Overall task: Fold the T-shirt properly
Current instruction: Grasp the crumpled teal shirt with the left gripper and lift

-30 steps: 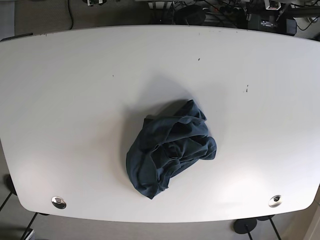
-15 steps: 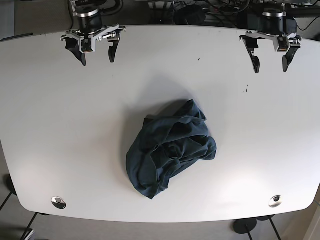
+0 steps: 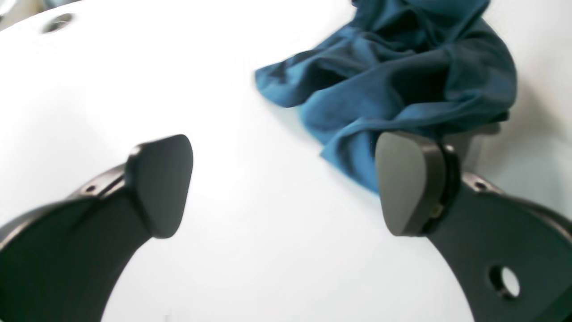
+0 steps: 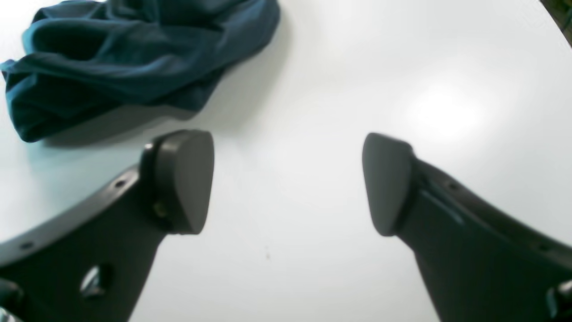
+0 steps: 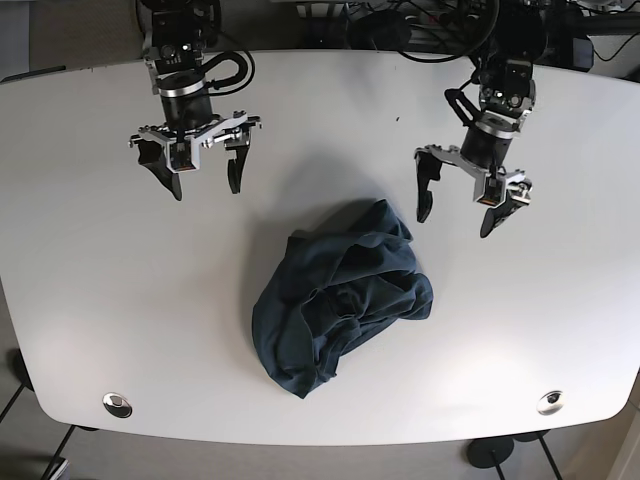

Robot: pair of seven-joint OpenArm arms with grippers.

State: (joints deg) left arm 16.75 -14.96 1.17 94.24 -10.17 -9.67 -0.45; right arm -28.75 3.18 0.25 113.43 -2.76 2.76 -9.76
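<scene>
The dark teal T-shirt lies crumpled in a heap near the middle of the white table. My left gripper hovers open just right of the heap's upper edge, empty; in its wrist view the T-shirt fills the upper right, behind the right fingertip. My right gripper is open and empty, up and to the left of the shirt. Its wrist view shows the T-shirt at the top left, beyond the open gripper.
Two round metal fittings sit in the table near its front edge, one left and one right. Cables and equipment crowd the space behind the table's far edge. A small dark mark dots the tabletop.
Both arms came into view from the far edge and moved forward over the table toward the shirt, the left one closing in most. The shirt has not moved.
</scene>
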